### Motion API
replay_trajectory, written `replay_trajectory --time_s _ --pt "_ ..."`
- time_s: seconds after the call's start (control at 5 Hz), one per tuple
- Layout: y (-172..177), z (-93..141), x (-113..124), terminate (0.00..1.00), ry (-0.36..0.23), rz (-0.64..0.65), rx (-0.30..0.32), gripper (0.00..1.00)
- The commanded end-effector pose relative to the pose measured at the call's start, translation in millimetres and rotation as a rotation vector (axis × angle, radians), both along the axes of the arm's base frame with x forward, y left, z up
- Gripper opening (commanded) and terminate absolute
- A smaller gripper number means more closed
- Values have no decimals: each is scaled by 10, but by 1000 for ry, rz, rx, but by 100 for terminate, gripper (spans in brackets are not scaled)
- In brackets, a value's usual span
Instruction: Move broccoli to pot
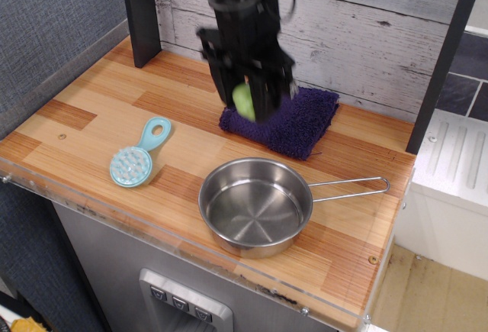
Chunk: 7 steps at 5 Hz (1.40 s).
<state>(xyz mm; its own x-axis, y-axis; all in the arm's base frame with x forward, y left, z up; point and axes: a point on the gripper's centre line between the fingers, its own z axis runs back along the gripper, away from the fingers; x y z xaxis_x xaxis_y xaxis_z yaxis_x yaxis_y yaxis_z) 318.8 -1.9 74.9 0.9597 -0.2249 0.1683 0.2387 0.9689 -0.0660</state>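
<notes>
Spanning the frame, wooden striped countertop (91, 118); bare wood between items. Black, motion-blurred gripper (245, 101) pinches small light-green toy broccoli (243, 101) above purple folded cloth's (297, 122) left edge. Shallow round steel pot (255, 207) at 6 o'clock, apart. Light-blue round brush (137, 157) at 8.
</notes>
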Motion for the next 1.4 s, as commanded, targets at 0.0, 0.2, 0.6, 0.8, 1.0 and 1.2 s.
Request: replay_trajectory --time_s 0.0,0.2,0.6,0.8,1.0,1.2 --pt "-136 -212 -375 0 23 -70 65 0" --pt "-277 -348 -442 0 24 -119 91 0" --pt "-391 -346 -445 0 19 -171 107 100" --pt "-294 -143 -369 0 -20 -133 100 100" --pt "14 227 -230 0 -83 -45 104 100" --pt "443 486 -117 0 -125 65 110 100"
